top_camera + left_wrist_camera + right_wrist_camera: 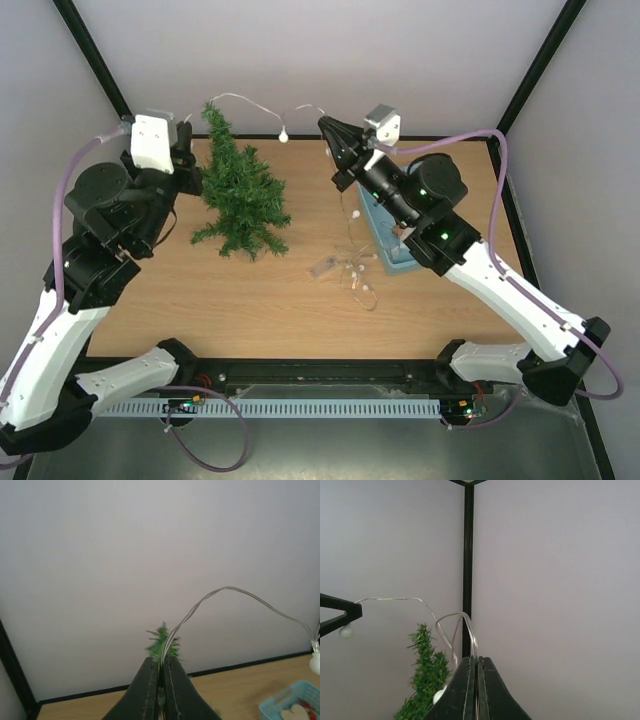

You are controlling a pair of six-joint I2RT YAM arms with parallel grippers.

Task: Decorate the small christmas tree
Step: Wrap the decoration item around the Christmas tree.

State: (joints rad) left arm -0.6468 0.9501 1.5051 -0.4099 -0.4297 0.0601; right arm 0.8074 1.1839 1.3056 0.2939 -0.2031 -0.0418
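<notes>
Since both hands pinch the same light string [227,588], it hangs as a loose arc between them, high over the counter [250,300]. The left hand [160,664] has its jaws shut on the wire just left of the tip of the tree [240,195]. The right hand [477,661] is also clamped on the wire, off to the tree's right.

The tree stands upright on the counter at back left, beside the left arm. Holding the string taut-ish at tip height looks like setup for draping it over the top, so it lands on branches rather than snagging low.

The rest of the string trails down from the right hand to a tangle [355,280] on the counter near the blue basket [392,262].

Risk: that slack could drag or catch as the span comes down.
</notes>
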